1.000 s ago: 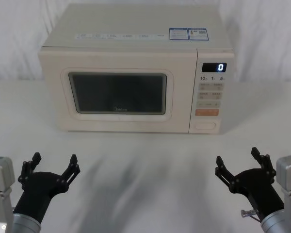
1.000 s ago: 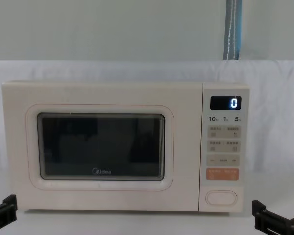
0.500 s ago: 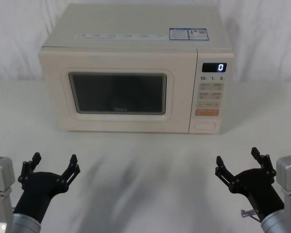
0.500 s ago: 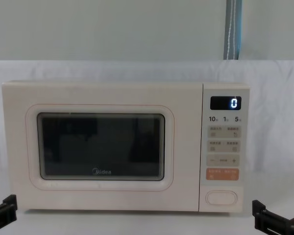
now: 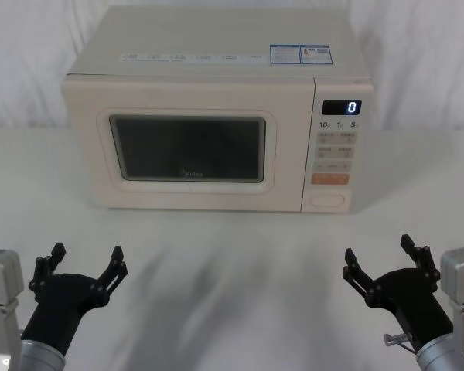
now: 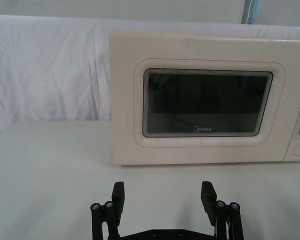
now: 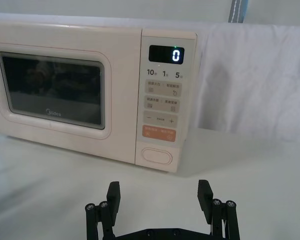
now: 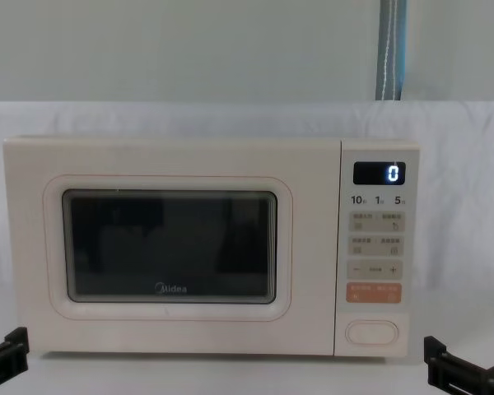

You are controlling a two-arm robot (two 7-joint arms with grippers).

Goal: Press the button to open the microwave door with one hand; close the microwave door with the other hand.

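Observation:
The cream microwave (image 5: pixel 216 54) stands at the back of the table, its display reading "0". Its door (image 5: pixel 85 154) with the dark window is shut flush (image 8: pixel 169 329). The cream pill-shaped button (image 5: pixel 328 201) sits at the bottom of the control panel, below the orange key (image 8: pixel 372 332) (image 7: pixel 157 155). My left gripper (image 5: pixel 87 263) hovers open near the front left of the table, well short of the door (image 6: pixel 162 192). My right gripper (image 5: pixel 385 257) hovers open at the front right, in line with the panel but far from the button (image 7: pixel 159 192).
A white cloth covers the table (image 5: pixel 232 255) and drapes the wall behind the microwave. Bare table lies between the grippers and the oven front. A grey-blue strip (image 8: pixel 393 49) hangs at the back right.

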